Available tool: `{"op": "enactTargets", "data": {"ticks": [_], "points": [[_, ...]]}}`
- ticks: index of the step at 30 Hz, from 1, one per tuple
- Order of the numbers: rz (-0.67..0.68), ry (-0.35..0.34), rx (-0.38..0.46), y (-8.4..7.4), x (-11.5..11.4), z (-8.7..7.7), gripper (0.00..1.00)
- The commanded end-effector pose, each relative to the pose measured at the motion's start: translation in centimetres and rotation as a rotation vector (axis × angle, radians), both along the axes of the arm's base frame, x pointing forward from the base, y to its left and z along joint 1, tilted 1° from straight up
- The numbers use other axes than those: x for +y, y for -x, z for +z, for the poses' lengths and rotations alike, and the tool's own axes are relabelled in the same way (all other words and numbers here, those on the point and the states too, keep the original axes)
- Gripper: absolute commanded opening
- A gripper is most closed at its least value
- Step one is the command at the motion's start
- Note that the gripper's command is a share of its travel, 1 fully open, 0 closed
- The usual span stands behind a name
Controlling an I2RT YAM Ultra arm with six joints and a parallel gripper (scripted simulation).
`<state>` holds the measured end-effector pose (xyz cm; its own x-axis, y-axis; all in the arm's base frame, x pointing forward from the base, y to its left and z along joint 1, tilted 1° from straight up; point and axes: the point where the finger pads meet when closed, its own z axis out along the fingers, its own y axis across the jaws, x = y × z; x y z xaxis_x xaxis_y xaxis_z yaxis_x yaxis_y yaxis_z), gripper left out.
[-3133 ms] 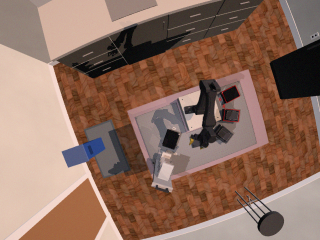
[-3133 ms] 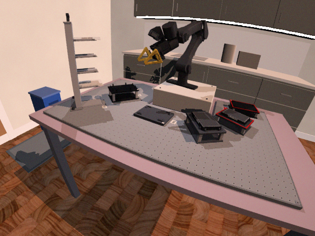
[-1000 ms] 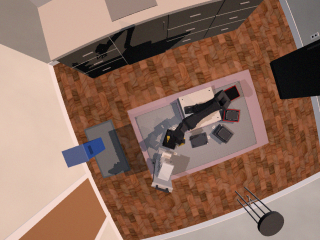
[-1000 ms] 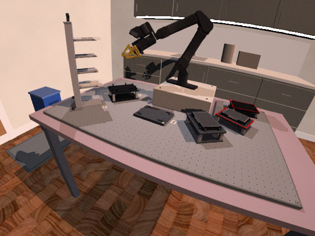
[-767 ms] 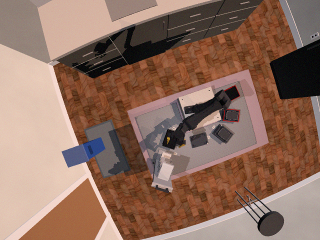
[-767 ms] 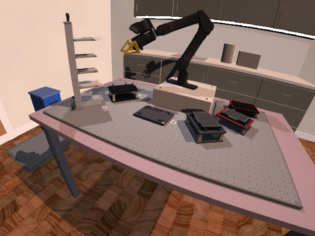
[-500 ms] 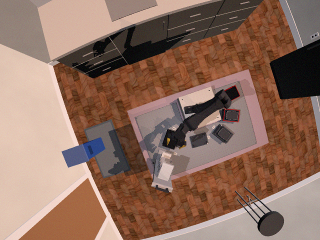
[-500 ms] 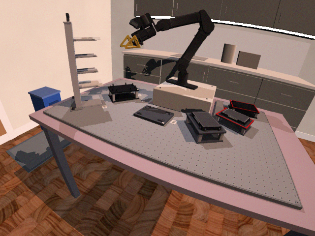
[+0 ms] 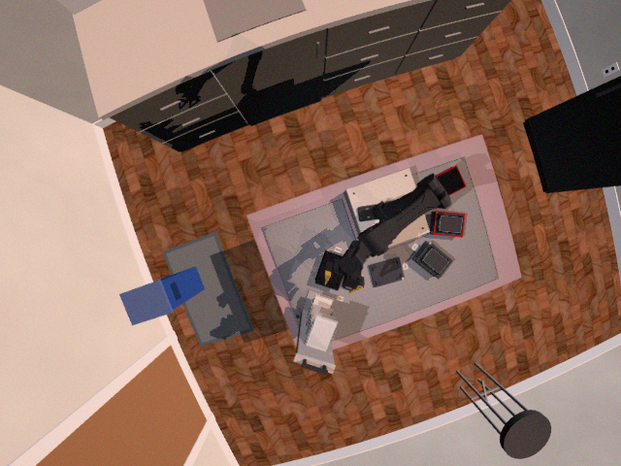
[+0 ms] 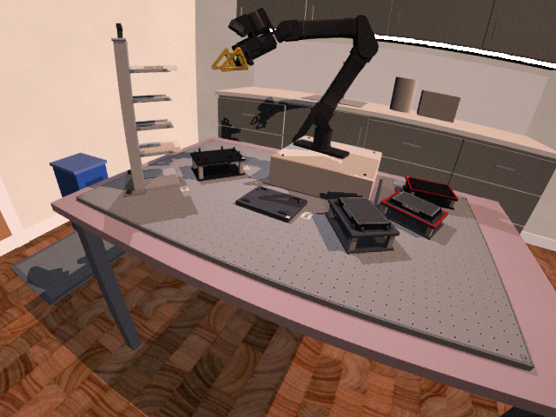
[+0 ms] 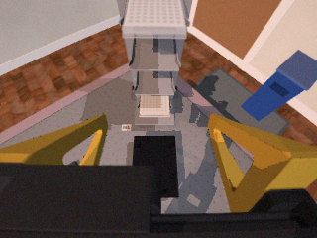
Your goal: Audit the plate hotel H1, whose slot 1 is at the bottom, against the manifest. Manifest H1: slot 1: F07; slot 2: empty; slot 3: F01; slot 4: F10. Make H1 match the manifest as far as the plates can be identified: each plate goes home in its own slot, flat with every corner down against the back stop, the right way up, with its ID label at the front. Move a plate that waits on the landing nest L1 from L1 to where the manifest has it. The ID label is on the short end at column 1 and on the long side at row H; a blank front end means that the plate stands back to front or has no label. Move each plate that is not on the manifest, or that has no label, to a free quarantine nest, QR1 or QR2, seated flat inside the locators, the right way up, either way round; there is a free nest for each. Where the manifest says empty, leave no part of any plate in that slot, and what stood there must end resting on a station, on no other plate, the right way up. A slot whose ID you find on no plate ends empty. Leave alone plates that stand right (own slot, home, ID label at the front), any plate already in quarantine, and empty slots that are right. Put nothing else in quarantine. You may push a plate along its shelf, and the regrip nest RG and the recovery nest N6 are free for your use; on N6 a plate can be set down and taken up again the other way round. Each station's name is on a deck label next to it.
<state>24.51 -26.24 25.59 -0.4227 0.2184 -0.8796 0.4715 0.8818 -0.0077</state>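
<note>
The plate hotel H1 [image 10: 128, 112] [image 9: 302, 320] stands at the table's left corner, a post with four shelves. In the wrist view a white welled plate [image 11: 155, 15] lies on the top shelf. A cream plate [image 11: 154, 105] [image 10: 160, 148] lies on the bottom shelf. What the two middle shelves hold I cannot tell. My gripper [image 10: 228, 60] [image 11: 158, 119] [image 9: 342, 282] is open and empty. It hangs high above the black regrip nest [image 10: 217, 162] [image 11: 155, 154] and faces the hotel.
A flat black nest [image 10: 271, 201] [image 9: 386, 272] lies mid-table. A raised nest with a dark plate [image 10: 363, 210] [image 9: 434, 259] stands to its right. Two red-edged quarantine nests stand beyond it: one with a plate [image 10: 415, 204] [image 9: 448, 223], one empty [image 10: 431, 187] [image 9: 451, 181]. The arm's beige pedestal [image 10: 323, 172] is behind.
</note>
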Motion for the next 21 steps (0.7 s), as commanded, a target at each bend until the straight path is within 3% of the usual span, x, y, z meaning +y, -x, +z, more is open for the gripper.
{"op": "enactTargets", "data": {"ticks": [1, 17, 21], "points": [[0.006, -0.023, 0.012, 0.2, 0.5, 0.6, 1.0], [0.006, -0.023, 0.012, 0.2, 0.4, 5.3, 1.0], [0.006, -0.023, 0.012, 0.2, 0.4, 5.3, 1.0]]}}
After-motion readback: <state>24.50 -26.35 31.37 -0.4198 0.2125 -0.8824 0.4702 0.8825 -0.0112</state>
